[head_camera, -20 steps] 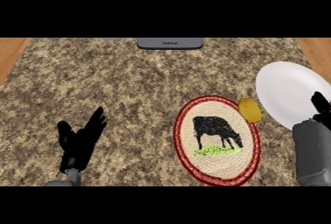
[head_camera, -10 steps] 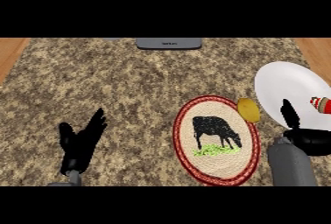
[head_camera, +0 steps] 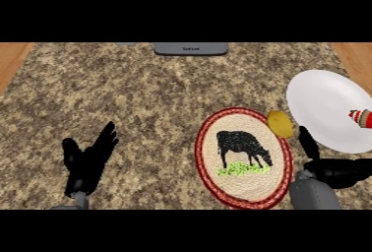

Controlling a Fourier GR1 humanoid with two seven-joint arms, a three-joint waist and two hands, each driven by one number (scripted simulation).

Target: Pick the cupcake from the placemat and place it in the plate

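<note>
Yellow round fruit [head_camera: 280,123] lies on the upper right rim of the oval woven placemat with a black cow [head_camera: 243,155], just beside the white round plate [head_camera: 323,106]. Right hand [head_camera: 335,171] is near it, grasping nothing, one finger straight. Left hand [head_camera: 87,161] rests released at lower left.

My left hand [head_camera: 85,165] is matte black all over, with slim, tapering fingers and a thick thumb, joined to a short grey wrist stub. My right hand [head_camera: 335,171] is the same glossy black, rounded at the knuckles, on a smooth grey cylindrical forearm [head_camera: 314,195].
</note>
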